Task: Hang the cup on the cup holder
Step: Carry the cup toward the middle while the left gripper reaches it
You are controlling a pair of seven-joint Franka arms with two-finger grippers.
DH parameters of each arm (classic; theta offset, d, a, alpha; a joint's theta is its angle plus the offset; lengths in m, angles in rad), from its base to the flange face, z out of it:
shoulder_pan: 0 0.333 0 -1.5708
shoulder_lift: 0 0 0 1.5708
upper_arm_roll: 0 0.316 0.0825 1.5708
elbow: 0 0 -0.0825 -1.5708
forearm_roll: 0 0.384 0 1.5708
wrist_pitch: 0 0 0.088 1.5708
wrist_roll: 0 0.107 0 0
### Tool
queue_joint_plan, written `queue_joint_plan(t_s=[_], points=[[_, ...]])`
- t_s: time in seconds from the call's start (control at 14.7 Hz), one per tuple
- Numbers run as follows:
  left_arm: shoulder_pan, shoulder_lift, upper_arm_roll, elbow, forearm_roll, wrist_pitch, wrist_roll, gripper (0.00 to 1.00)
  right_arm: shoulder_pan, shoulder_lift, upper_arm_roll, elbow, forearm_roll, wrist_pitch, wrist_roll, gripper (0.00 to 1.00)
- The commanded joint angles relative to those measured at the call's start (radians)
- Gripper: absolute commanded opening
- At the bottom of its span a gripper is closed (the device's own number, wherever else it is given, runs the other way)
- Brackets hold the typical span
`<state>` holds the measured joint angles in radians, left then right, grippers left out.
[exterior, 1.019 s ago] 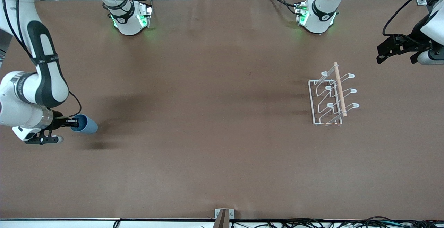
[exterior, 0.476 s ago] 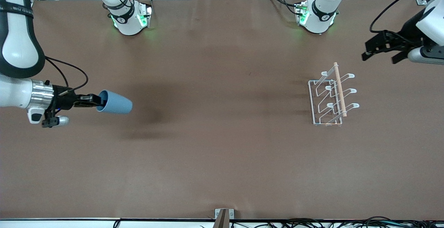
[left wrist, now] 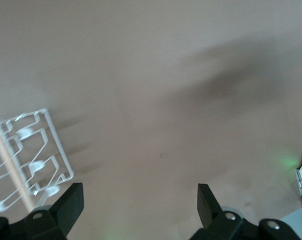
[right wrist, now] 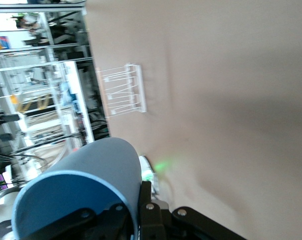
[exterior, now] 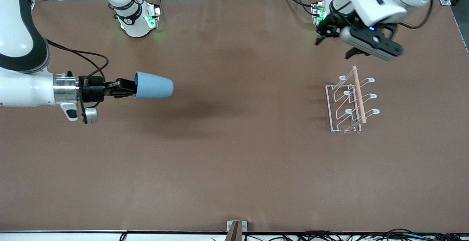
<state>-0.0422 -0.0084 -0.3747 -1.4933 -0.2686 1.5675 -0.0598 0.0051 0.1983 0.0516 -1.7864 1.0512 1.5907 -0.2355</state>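
Note:
The light blue cup (exterior: 154,85) is held sideways in the air, its base pointing toward the left arm's end of the table. My right gripper (exterior: 126,88) is shut on its rim, one finger inside and one outside. In the right wrist view the cup (right wrist: 86,190) fills the corner by my right gripper (right wrist: 138,212). The white wire cup holder (exterior: 350,102) with its wooden rod stands on the table at the left arm's end; it also shows in the right wrist view (right wrist: 122,90) and the left wrist view (left wrist: 31,160). My left gripper (exterior: 331,50) hangs open and empty in the air beside the holder, near the left arm's base; its own view shows it empty (left wrist: 139,197).
The brown table (exterior: 234,160) carries the right arm's base (exterior: 137,17) and the left arm's base (exterior: 333,15) along its robot side. A small metal bracket (exterior: 236,226) sits at the edge nearest the front camera, with cables along that edge.
My right gripper has lifted the cup off the table and carried it toward the left arm's end. My left gripper has swung in from the table's end to near the holder.

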Motion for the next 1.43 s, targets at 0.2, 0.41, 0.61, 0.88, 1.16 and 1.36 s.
queue_joint_plan(t_s=[0.2,0.41,0.61,0.88,1.16,1.36], points=[[-0.018,0.022,-0.160,0.065,-0.004,0.089,0.263,1.00,0.110,-0.034,-0.006,-0.047,0.186,-0.017,0.012,0.00],[-0.025,0.025,-0.239,0.103,-0.004,0.108,0.287,1.00,0.154,-0.033,-0.006,-0.038,0.246,-0.014,0.077,0.00],[-0.027,0.065,-0.311,0.104,0.000,0.208,0.294,1.00,0.176,-0.033,-0.006,-0.030,0.262,-0.011,0.087,0.00],[-0.083,0.160,-0.339,0.108,0.052,0.362,0.331,1.00,0.196,-0.034,-0.006,-0.028,0.262,-0.008,0.088,0.00],[-0.145,0.258,-0.336,0.130,0.123,0.477,0.331,1.00,0.220,-0.033,-0.006,-0.027,0.273,-0.006,0.088,0.01],[-0.186,0.314,-0.329,0.146,0.160,0.520,0.325,1.00,0.226,-0.034,-0.006,-0.027,0.280,-0.006,0.094,0.01]])
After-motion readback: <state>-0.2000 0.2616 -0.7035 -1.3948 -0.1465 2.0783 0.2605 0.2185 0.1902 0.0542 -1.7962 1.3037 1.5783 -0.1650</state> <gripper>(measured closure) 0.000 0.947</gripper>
